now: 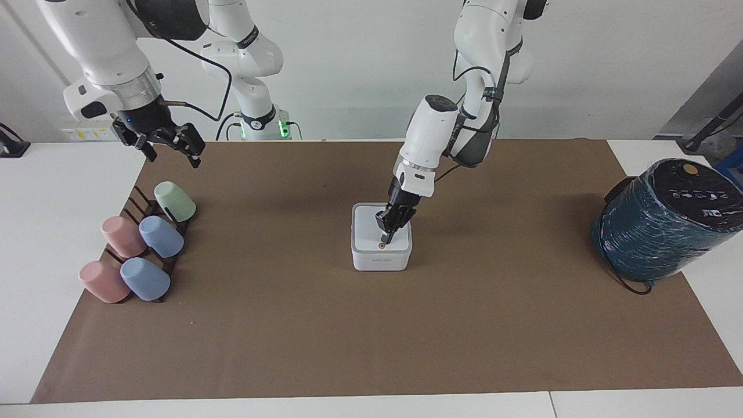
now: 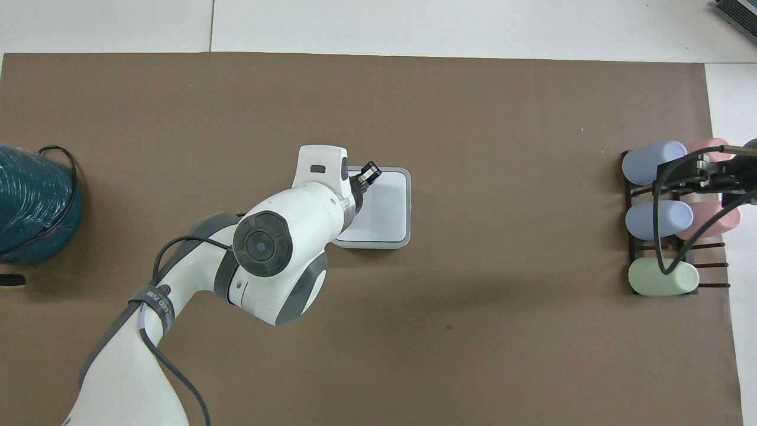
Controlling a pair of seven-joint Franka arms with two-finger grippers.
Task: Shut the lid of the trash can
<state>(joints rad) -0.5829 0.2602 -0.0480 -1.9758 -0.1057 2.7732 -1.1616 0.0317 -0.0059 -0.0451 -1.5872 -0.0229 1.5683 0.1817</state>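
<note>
At table centre: left gripper (image 1: pixel 386 237) tips together, pressing lid (image 1: pixel 371 231) flat on trash can (image 1: pixel 380 262) | right gripper (image 1: pixel 168 146) spread, waiting over cup rack (image 1: pixel 134 204) at the can's 3 o'clock from the robots' side.

A robotics lab: two white Franka arms mounted at a white table (image 1: pixel 52 191) covered by brown paper (image 1: pixel 325 325), bare white wall at 12 o'clock, cables trailing.
</note>
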